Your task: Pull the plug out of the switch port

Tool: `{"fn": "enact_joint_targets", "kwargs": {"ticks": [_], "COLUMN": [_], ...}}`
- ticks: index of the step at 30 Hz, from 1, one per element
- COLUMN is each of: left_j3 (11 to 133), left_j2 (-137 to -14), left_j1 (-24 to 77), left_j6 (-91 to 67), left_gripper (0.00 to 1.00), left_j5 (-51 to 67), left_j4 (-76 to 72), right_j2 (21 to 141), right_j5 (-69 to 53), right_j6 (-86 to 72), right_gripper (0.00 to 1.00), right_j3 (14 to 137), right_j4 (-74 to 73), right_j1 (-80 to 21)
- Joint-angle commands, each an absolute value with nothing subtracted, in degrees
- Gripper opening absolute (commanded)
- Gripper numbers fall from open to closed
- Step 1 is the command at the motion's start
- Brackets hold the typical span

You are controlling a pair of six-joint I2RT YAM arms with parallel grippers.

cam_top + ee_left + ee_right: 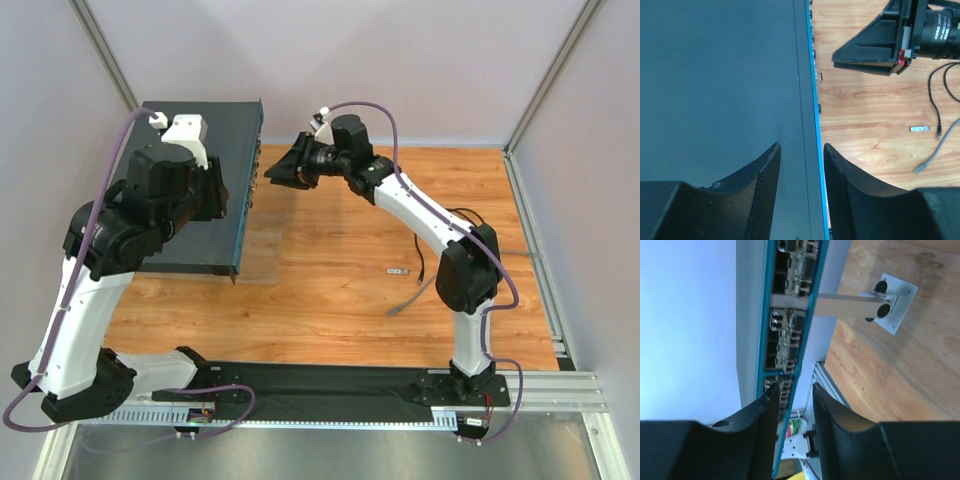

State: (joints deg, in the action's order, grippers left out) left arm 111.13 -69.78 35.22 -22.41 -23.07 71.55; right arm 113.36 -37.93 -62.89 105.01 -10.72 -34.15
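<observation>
The left gripper (801,147) hangs over the switch (715,75) with its fingers moderately apart and clamped on nothing. The box's bright blue front edge runs straight ahead between them; the dark top lies under the left finger (765,185), and the wooden table (865,125) lies beyond the right one. Whether the pads rest on the metal I cannot tell.

Ahead of this gripper and to its right, the right gripper (793,386) points at the switch's thin front face, just short of it. Its fingers stand apart with a narrow gap; the row of small sockets runs away directly in front of the tips, and nothing shows gripped between the pads. Whether a tip touches the face I cannot tell.

Well off to the left gripper's right, a grey cable (940,145), a black cable (935,107) and a small metal piece (920,128) lie loose on the wood, apart from the switch.
</observation>
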Motion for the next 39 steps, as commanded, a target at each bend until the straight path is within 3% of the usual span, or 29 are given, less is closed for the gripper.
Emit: {"fn": "enact_joint_targets", "kwargs": {"ticks": [1, 14, 39], "left_j3": [109.4, 105.6, 104.0], "left_j2": [-68.4, -65.7, -64.7], "left_j1": [34.7, 33.8, 31.9], "left_j6": [-22.0, -22.3, -22.5], "left_gripper": [0.48, 0.49, 0.49], "left_j5": [-23.8, -22.9, -20.7], "left_j4": [69.3, 67.8, 67.8], "right_j2": [114.3, 113.6, 118.5], "right_j5": [-32.5, -23.2, -23.2], "right_j6": [-64.7, -55.6, -55.1], "right_gripper": [0.34, 0.31, 0.27], "right_j3": [111.8, 116.6, 124.8], "right_j4": [-12.8, -28.1, -32.8], "right_j1": [-37.0, -40.7, -43.1]}}
